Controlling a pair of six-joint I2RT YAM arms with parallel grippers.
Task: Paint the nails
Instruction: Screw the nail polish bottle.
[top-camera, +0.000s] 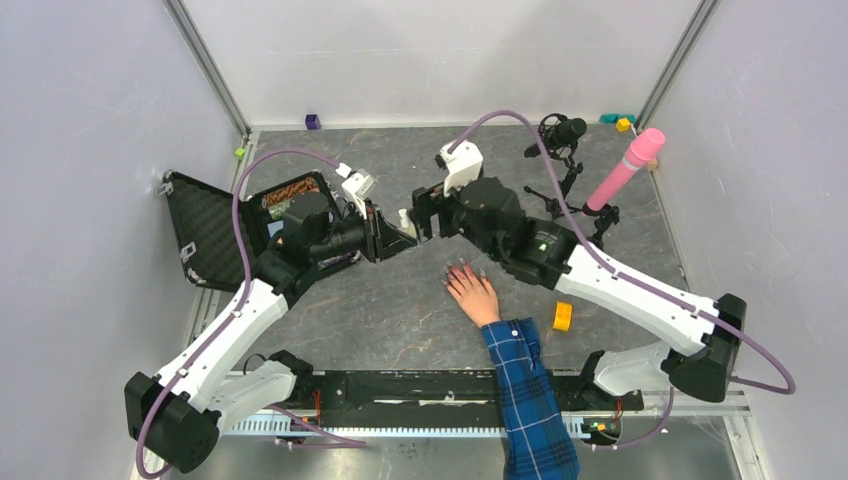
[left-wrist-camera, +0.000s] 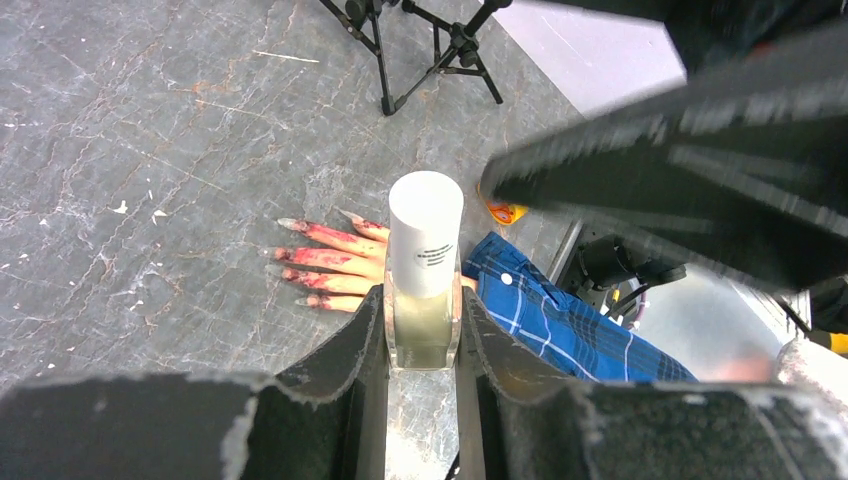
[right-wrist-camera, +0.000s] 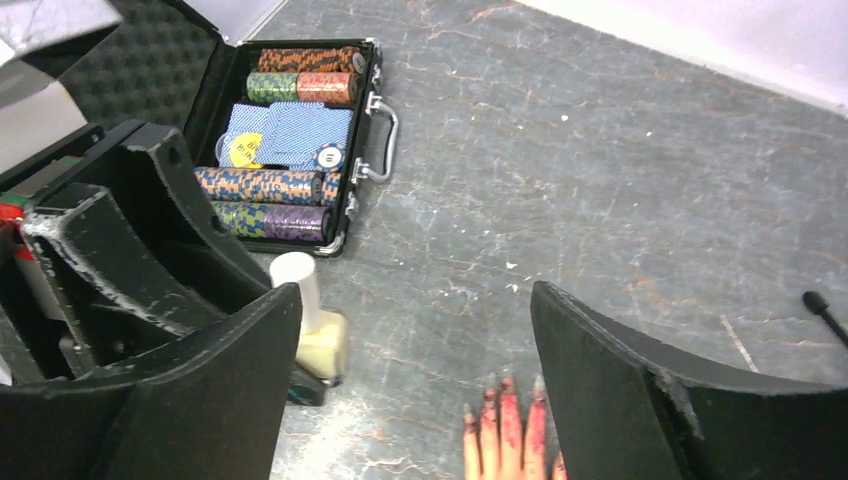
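While left end effector (left-wrist-camera: 421, 335) clenches one white-capped bottle (left-wrist-camera: 424, 250), right end effector (right-wrist-camera: 415, 300) hangs released; two end effectors, one hand (top-camera: 475, 295); nails (left-wrist-camera: 289, 224) on bench (left-wrist-camera: 150, 120), near, below both.

White-and-black arms (top-camera: 228, 332), purple cables (top-camera: 500, 113)

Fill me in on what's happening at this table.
The left gripper clamps a small nail polish bottle, white cap still on. The right gripper hangs open and empty close by. A hand in a blue plaid sleeve lies flat on the table, fingers smeared red around the nails.
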